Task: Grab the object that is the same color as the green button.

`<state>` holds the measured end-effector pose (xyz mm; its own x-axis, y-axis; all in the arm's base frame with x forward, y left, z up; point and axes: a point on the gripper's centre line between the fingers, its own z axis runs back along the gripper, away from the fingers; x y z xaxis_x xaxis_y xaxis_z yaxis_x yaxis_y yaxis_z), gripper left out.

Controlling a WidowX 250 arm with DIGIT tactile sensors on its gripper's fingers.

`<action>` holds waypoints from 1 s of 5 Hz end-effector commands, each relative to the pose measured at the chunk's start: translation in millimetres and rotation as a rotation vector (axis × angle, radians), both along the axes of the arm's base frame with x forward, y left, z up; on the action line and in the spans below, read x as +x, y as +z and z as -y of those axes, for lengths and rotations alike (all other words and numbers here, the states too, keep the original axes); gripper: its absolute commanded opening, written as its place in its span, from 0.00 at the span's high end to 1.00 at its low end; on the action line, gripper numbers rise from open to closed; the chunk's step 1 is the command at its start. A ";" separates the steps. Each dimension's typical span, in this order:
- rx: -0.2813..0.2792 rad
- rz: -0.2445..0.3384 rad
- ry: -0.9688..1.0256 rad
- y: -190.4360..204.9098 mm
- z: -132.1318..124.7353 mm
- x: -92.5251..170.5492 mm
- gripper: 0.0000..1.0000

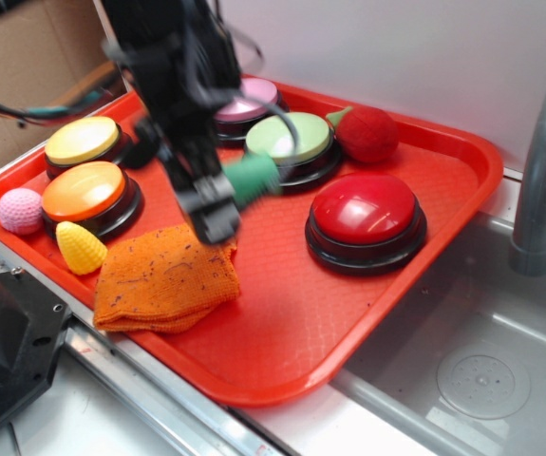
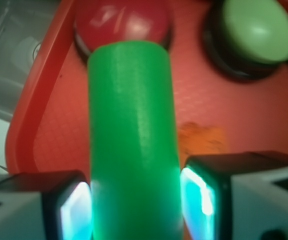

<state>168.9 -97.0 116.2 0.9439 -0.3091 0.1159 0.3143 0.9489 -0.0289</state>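
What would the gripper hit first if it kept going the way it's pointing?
Judging by the wrist view, the gripper, shut on the green cylinder, points down at the bare tray. The cylinder's tip would probably meet it first; depth is unclear.

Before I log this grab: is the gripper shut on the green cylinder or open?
Shut on it. In the wrist view both fingers press against the green cylinder, and the exterior view shows it held above the tray in the gripper.

no readable text, no labels, no numbers anywhere
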 end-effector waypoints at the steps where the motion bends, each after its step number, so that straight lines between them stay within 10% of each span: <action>1: -0.016 0.067 0.212 61.9 -42.8 -8.3 1.00; 5: -0.001 -0.034 0.342 47.3 -89.1 -8.2 1.00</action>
